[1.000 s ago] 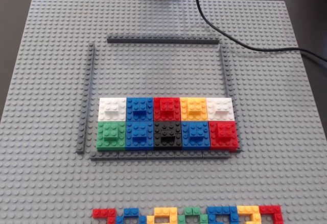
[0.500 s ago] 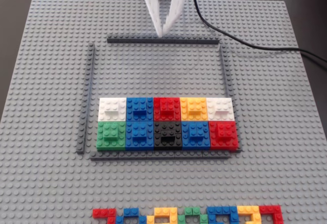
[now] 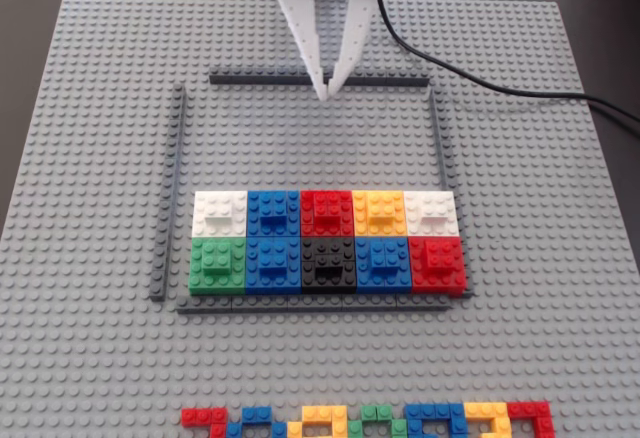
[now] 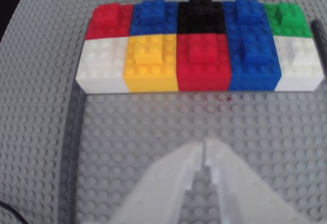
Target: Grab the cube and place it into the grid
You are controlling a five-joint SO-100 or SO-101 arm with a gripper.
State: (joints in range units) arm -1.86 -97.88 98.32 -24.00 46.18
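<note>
Evidently approach step — white two-finger gripper [image 3: 327, 93] closed, empty, over dark-grey strip grid [image 3: 181, 178]; next: open, reach white studded cube [image 3: 219, 213].

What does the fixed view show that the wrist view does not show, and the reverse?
Only the fixed view shows the whole grid frame, a long stretch of the black cable, and most of the strip of small mixed-colour bricks along the bottom edge. Only the wrist view shows, close up, that the gripper fingertips meet with nothing between them. Both show the gripper, the two rows of coloured blocks and the grey baseplate.
</note>
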